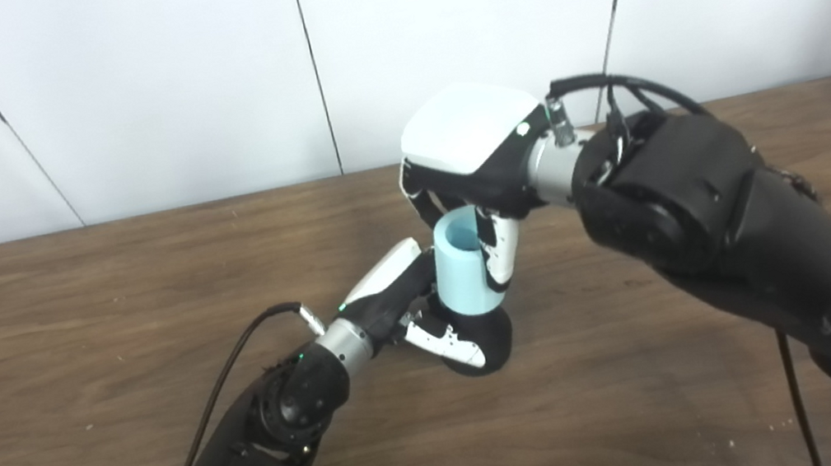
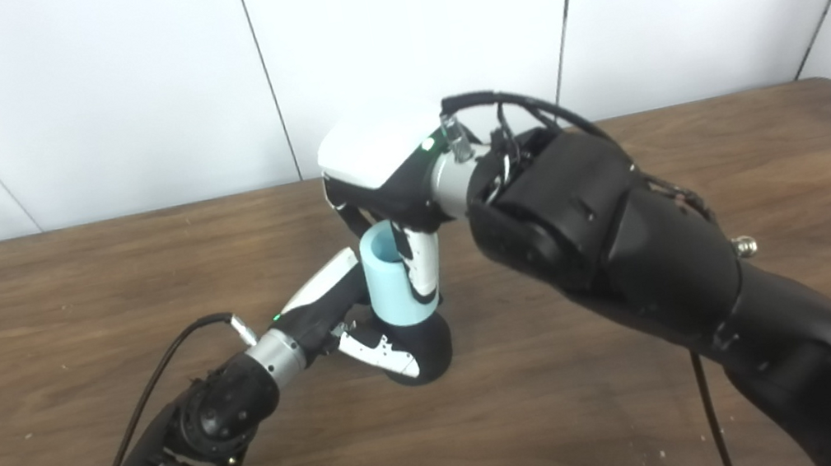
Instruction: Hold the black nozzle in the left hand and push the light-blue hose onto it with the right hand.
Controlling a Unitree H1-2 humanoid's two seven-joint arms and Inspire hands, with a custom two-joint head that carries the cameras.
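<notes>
The black nozzle [image 1: 486, 338] stands near the middle of the wooden table [image 1: 63, 322], held by my left hand [image 1: 400, 294], whose fingers wrap its base from the left. The light-blue hose [image 1: 462, 271] stands upright on top of the nozzle, its open end facing up. My right hand [image 1: 476, 165] comes from above and the right, shut on the hose with its fingers on the hose's sides. The joint between hose and nozzle sits just above the left hand's fingers [image 2: 376, 352].
The brown wooden table runs to a white panelled wall [image 1: 191, 77] behind. My bulky right forearm [image 1: 713, 219] fills the right side of both views. A black cable [image 1: 229, 371] trails from my left wrist.
</notes>
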